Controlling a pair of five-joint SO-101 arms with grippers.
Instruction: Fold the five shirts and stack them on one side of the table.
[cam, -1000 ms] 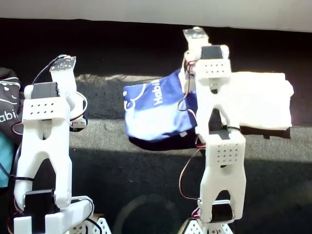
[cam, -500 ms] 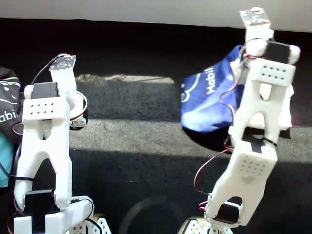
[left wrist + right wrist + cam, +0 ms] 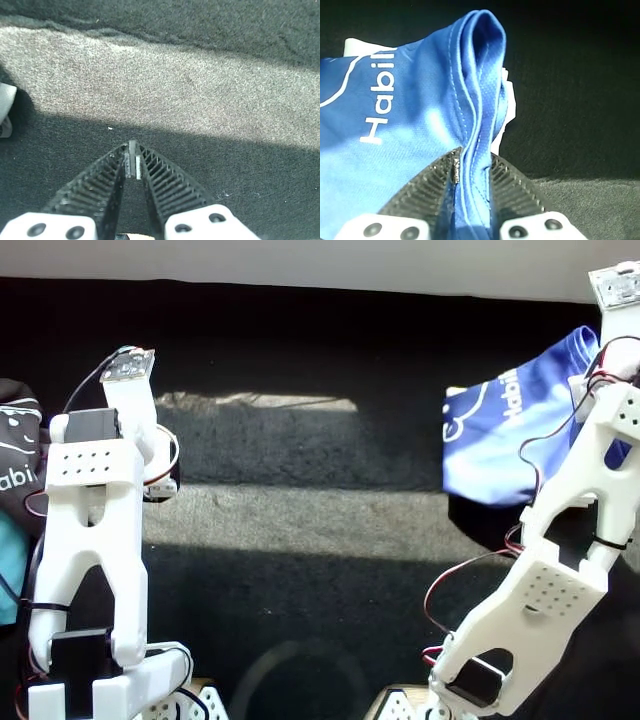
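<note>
Dark grey felt-like covering on the bench (image 3: 300, 530), with a sunlit band across the middle. The blue shirt (image 3: 500, 445) hangs bunched at about 2 o'clock in the high view, lifted off the covering. A white shirt (image 3: 506, 107) lies just behind it. The right end effector (image 3: 472, 156) is clamped on a thick gathered fold of the blue cloth.

Judgement: this is the carry to the stack.
- Lower until the cloth drapes flat on the white shirt, edges squared.
- Let go only then; a grip on several layers may spring open if dropped from height.

The left end effector (image 3: 132, 152) sits low over bare covering near 9 o'clock, fingers together, holding nothing.

Hard to make out:
- Blue cloth mostly covers the white shirt's outline, and I cannot tell if the two touch.
- A dark shirt (image 3: 15, 455) and a teal shirt (image 3: 6, 580) are cut off at the 9 o'clock edge, so I cannot tell whether they are folded.
- The count of five cannot be confirmed.
</note>
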